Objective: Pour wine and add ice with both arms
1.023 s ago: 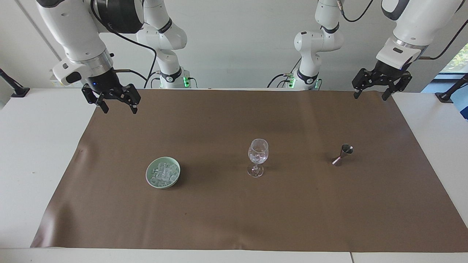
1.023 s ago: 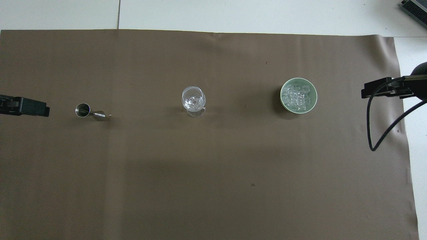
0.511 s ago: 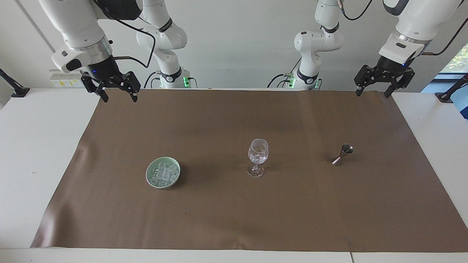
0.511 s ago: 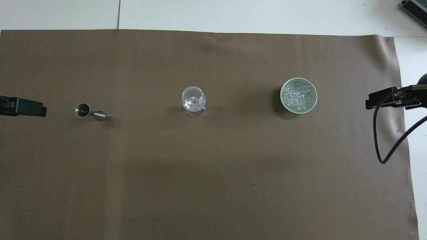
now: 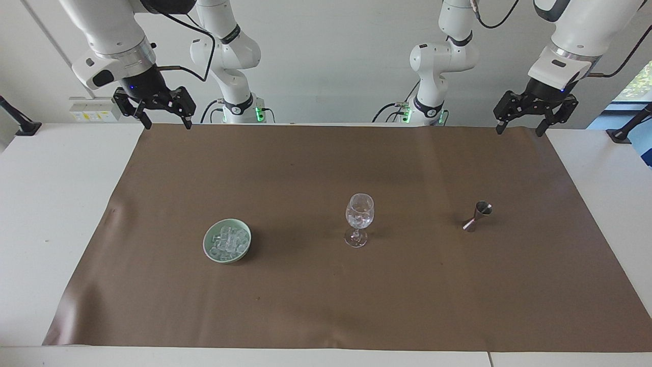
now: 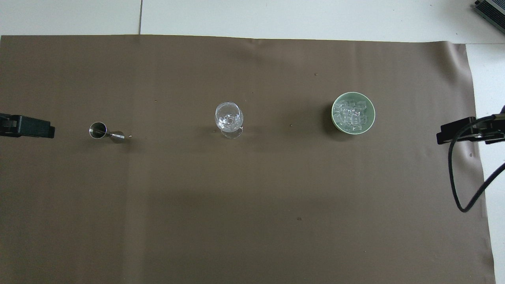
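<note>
1. Left gripper (image 5: 526, 128) hangs raised over the middle of the brown mat's (image 5: 326, 306) short edge at the left arm's end; fingers spread apart, nothing between them, touching nothing.
2. Right gripper (image 5: 163, 122) hangs raised over the middle of the mat's short edge at the right arm's end; fingers also spread, holding nothing.
3. Landmark: wine glass (image 5: 359, 219), upright at mid-mat, some ice pieces in its bowl.
4. Green bowl (image 5: 227, 240) with the ice (image 5: 226, 241) heaped inside: beside the glass, toward the right arm's end, well apart from it.
5. Metal jigger (image 5: 477, 216): beside the glass, toward the left arm's end, well apart, standing upright.
6. Open mat all round the glass; wide bare strips between it and both long mat edges.
7. White table (image 5: 51, 204) shows past the mat's ends.
</note>
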You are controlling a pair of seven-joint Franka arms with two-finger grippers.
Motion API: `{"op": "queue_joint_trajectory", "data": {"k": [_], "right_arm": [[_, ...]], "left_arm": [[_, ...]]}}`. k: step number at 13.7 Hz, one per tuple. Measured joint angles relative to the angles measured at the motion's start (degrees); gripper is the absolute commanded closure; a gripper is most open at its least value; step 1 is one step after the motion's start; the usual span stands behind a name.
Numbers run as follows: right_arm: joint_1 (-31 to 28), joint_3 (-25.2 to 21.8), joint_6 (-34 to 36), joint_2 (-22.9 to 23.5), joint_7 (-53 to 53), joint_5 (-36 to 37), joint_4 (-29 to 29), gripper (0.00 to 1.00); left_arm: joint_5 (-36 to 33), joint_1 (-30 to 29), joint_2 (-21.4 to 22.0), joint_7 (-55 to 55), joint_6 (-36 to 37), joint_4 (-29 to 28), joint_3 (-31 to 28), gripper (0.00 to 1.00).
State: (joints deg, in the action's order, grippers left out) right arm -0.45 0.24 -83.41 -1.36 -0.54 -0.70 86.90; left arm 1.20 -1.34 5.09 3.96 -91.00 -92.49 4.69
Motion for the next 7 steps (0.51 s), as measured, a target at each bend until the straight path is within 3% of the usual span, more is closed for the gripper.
{"op": "queue_joint_trajectory", "data": {"k": [7], "right_arm": [[0.05, -0.91, -0.14, -0.01, 0.0, 0.0, 0.0, 0.0]], "left_arm": [[0.0, -0.01, 0.0, 0.0, 0.0, 0.0, 0.0, 0.0]]}}
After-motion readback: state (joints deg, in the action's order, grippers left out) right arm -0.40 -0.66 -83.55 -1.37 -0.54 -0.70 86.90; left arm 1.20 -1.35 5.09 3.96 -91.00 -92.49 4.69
